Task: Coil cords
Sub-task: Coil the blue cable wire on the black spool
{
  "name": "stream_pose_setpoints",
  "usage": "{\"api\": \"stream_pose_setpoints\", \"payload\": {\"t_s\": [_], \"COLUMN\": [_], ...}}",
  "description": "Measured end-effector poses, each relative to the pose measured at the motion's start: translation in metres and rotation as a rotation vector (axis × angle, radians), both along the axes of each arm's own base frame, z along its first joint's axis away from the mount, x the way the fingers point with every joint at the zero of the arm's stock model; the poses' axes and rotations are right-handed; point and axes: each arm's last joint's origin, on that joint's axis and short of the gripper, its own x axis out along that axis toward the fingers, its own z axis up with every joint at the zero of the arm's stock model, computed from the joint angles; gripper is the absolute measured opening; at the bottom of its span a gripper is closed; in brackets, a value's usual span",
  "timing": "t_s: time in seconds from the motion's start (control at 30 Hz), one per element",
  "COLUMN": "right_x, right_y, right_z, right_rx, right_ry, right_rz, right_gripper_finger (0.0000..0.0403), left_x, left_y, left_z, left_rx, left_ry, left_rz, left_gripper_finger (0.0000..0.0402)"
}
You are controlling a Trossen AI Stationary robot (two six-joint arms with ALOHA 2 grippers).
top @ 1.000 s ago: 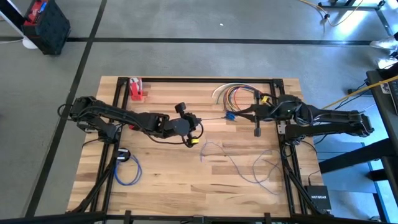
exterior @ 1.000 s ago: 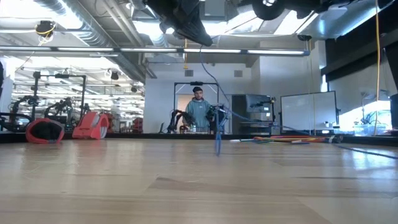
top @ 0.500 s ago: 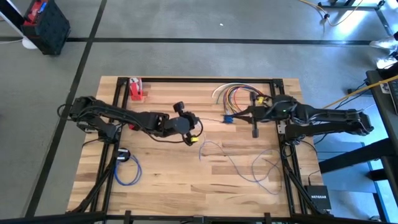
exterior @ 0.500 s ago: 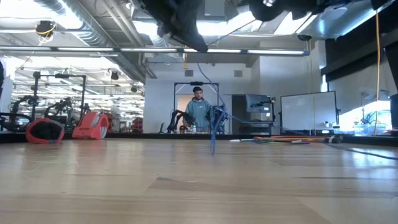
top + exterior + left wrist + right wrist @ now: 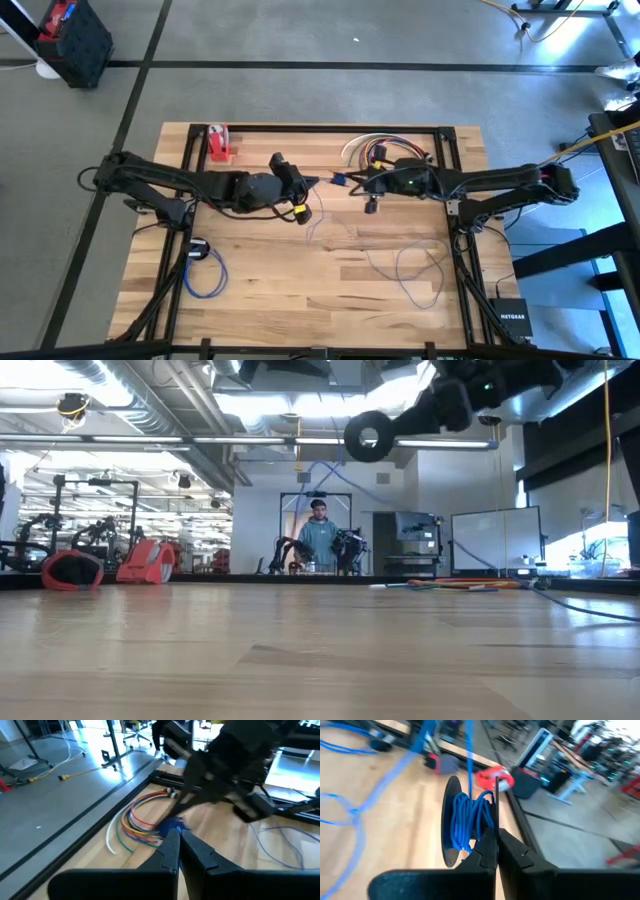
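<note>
Both grippers have come closer together near the coloured wire bundle [image 5: 372, 150]. The left gripper [image 5: 318, 181] pinches the blue cord's [image 5: 405, 265] strand and the right gripper holds its small wound bunch [image 5: 339, 180]. More cord got pulled up; loose loops remain.

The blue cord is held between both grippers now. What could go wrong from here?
1. The left gripper and right gripper are very close together at the blue cord; they might collide.
2. Its loose tail loops over itself on the table and may knot when pulled.
3. The coloured cords lie just beside and might get snagged.
</note>
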Motion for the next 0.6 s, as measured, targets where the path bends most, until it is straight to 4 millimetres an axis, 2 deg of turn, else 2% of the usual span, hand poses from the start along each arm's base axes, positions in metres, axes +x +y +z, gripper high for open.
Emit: {"api": "stream_pose_setpoints", "payload": {"t_s": [0.17, 0.37, 0.6], "right_x": [0.013, 0.023, 0.024], "right_y": [-0.003, -0.004, -0.003], "right_z": [-0.005, -0.010, 0.001], "right_rx": [-0.018, 0.023, 0.079], "right_ry": [-0.056, -0.116, -0.245], "right_rz": [-0.058, -0.067, -0.043], "right_gripper_finger": [0.0005, 0.0005, 0.0005], "left_x": [0.005, 0.027, 0.052], "left_y": [-0.004, -0.007, -0.008], "left_z": [-0.007, -0.016, -0.039], "left_rx": [-0.019, 0.018, 0.050], "left_ry": [-0.011, -0.074, -0.076], "left_rz": [-0.004, -0.020, -0.025], "left_gripper_finger": [0.0001, 0.0001, 0.0001]}}
